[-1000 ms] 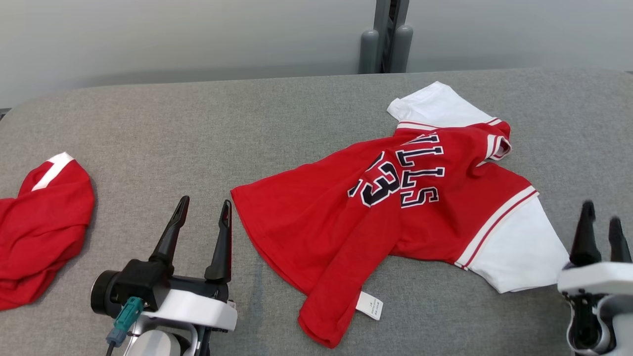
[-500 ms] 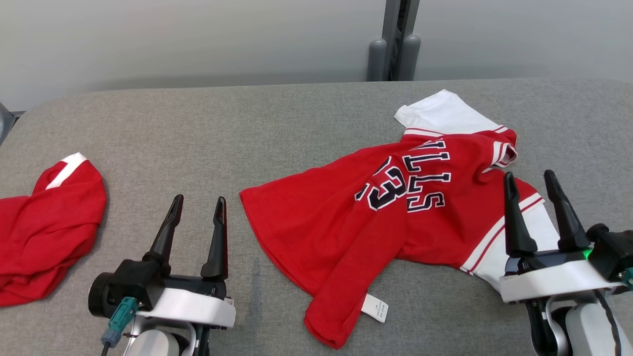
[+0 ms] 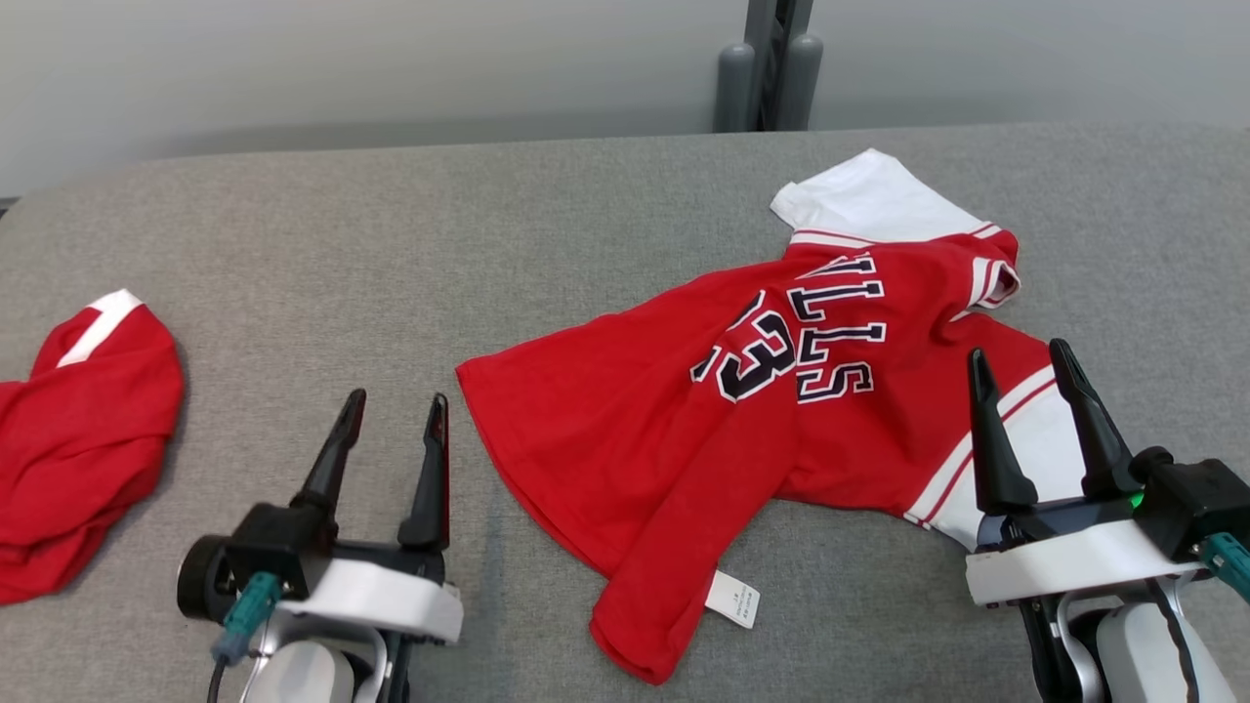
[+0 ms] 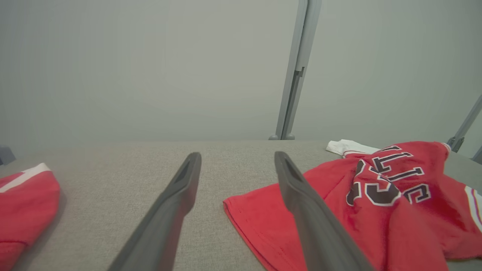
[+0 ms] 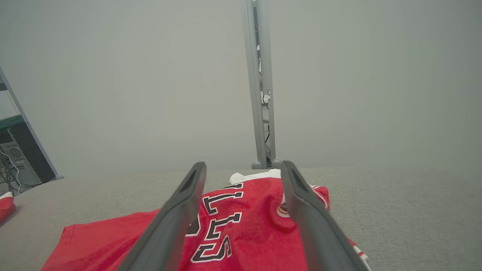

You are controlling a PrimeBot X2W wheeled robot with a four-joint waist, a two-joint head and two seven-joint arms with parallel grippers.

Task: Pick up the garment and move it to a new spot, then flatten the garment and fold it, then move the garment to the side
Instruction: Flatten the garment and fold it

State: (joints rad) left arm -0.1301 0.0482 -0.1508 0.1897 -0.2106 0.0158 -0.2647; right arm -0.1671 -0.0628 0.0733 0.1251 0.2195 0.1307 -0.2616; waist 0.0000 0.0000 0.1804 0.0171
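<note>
- The red shirt [image 3: 625, 430] with white sleeves is lying rumpled on the grey cloth-covered table [image 3: 391, 234]. In the head view it is sitting right of the middle, with its dark lettering facing up and its bottom hem pointing toward the left gripper [image 3: 398, 398].
- A white tag [image 3: 732, 598] is showing at the shirt's near, folded-over edge.
- The left gripper is hovering just beside the corner of the hem, its two fingers standing wide apart and holding nothing.
- The right gripper [image 3: 1018, 351] is hanging over the shirt's near white sleeve, fingers likewise spread wide and gripping nothing. The tips are not touching the cloth.
- A second red garment [image 3: 78, 430] is sitting bunched at the table's left edge, well apart from the shirt.
- A grey post [image 3: 767, 59] is standing behind the table's far edge.
</note>
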